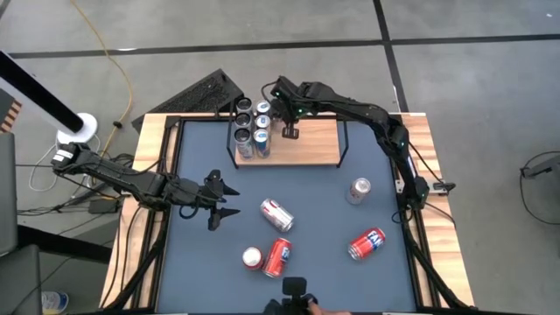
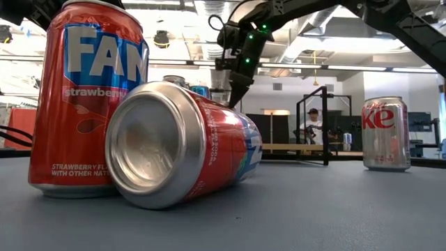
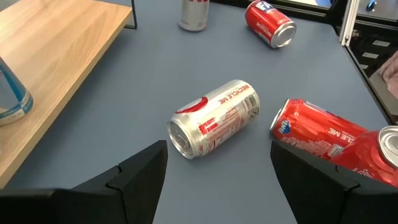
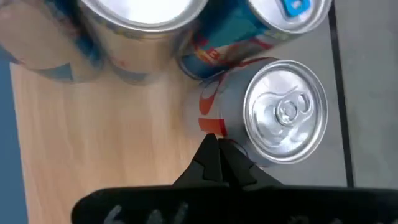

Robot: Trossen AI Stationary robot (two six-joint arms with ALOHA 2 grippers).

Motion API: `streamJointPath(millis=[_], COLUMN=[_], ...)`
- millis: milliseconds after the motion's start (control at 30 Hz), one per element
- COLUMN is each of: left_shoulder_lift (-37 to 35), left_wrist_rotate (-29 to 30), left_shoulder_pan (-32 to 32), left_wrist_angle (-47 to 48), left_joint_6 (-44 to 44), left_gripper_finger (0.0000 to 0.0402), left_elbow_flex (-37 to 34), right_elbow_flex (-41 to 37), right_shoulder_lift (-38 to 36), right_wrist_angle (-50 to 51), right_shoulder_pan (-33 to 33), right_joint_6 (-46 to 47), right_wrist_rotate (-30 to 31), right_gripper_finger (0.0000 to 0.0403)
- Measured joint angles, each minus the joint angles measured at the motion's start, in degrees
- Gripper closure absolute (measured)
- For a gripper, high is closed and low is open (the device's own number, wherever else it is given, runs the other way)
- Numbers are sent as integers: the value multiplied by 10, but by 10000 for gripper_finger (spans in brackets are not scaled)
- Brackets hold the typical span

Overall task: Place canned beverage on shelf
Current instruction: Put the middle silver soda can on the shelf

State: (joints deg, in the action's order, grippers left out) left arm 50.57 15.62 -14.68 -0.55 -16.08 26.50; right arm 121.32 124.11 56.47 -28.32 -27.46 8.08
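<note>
The shelf [image 1: 306, 144], a light-wood board with black rod uprights, stands at the table's far middle. Several upright cans [image 1: 252, 127] are grouped at its left end. My right gripper [image 1: 288, 131] is shut, slanting down over the board just right of them. In its wrist view its fingertips [image 4: 210, 149] point at the side of a silver can with red marks [image 4: 283, 112]. My left gripper [image 1: 220, 201] hovers open over the table's left part. A silver-red can [image 3: 214, 118] lies beyond its fingers [image 3: 140, 177]. My right gripper comes slanting down from the right. Its shut fingertips stand at the lower side [image 4: 210, 123] of the upright silver can with red marks, which rests on the shelf board. Whether they touch the can I cannot tell.
On the blue-grey table top, a silver-red can [image 1: 276, 214] lies on its side. A red can [image 1: 278, 256] also lies on its side, beside an upright strawberry can [image 1: 252, 258]. Another red can [image 1: 367, 243] lies at the right, and a silver can [image 1: 359, 190] stands near it. The shelf's right half is bare.
</note>
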Motion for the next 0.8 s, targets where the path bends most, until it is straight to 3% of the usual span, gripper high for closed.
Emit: streamJointPath(millis=[433, 567, 800], left_shoulder_lift=[0, 0, 0], left_wrist_rotate=[-2, -1, 20], left_shoulder_pan=[0, 0, 0], left_wrist_angle=[0, 0, 3], left_joint_6=[-2, 3, 3], left_gripper_finger=[127, 127, 127], left_elbow_flex=[0, 0, 0], right_elbow_flex=[0, 0, 0], right_shoulder_lift=[-33, -66, -48], right_wrist_angle=[103, 12, -116], right_shoulder_pan=[0, -32, -90], right_joint_6=[10, -25, -78], right_wrist_rotate=[28, 29, -52], right_gripper_finger=[403, 403, 403])
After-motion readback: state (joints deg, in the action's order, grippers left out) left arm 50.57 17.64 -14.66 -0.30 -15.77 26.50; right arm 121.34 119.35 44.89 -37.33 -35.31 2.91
